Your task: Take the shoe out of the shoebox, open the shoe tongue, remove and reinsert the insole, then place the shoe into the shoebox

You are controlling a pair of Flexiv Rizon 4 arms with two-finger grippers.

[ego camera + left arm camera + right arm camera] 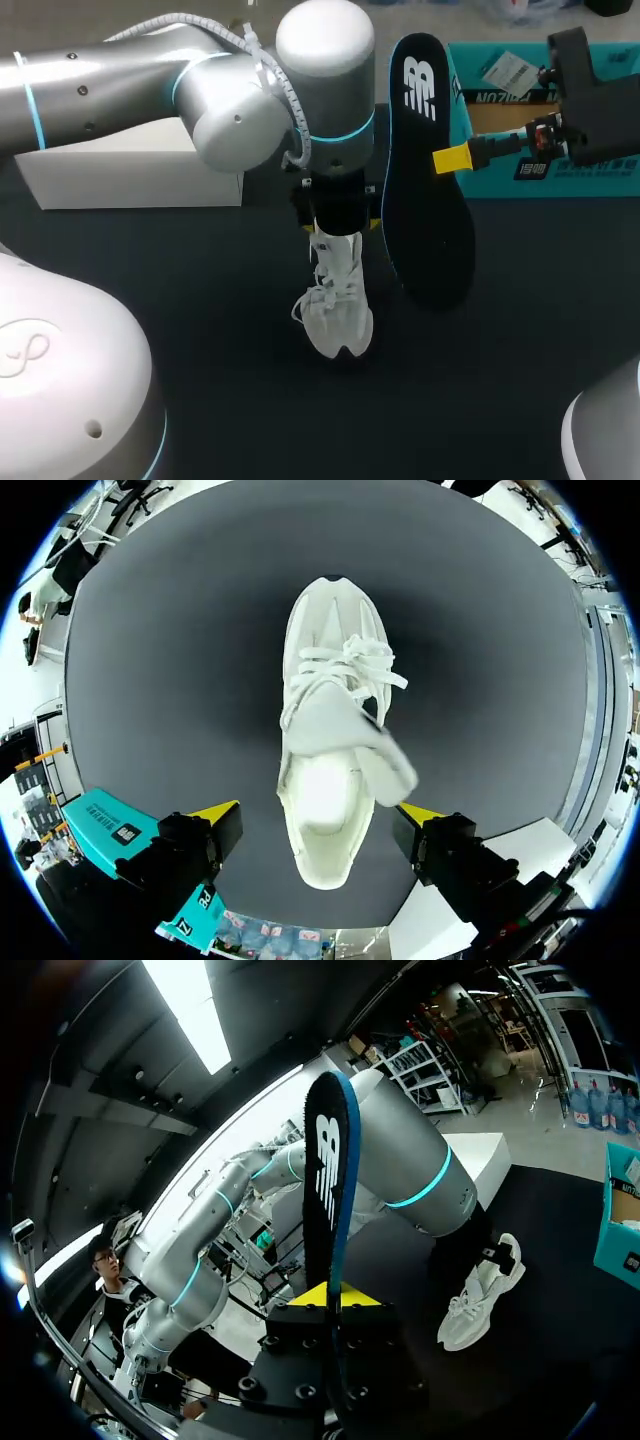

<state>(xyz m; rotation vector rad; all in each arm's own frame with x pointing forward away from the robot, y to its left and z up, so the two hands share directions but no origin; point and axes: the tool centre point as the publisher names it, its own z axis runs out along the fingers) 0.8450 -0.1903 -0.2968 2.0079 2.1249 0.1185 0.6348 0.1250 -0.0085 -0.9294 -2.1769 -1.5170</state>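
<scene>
Insole point(430, 170) is out and up in the air. My right gripper point(452, 158) pinches it by one edge and holds it on end, clear of the laces so nothing snags. The shoe point(338, 300) sits mid-table point(220, 310), just off the insole's 8 o'clock, toe toward 6. Its tongue point(385, 765) is flopped aside, so the mouth gapes wide for the refit. My left gripper point(318, 815) hangs over the heel with fingers spread either side, not clamping as far as I can see. I'd say it has just let go of the tongue. The shoebox point(545, 110) is at 2 o'clock and a white box point(130, 180) at 10.
</scene>
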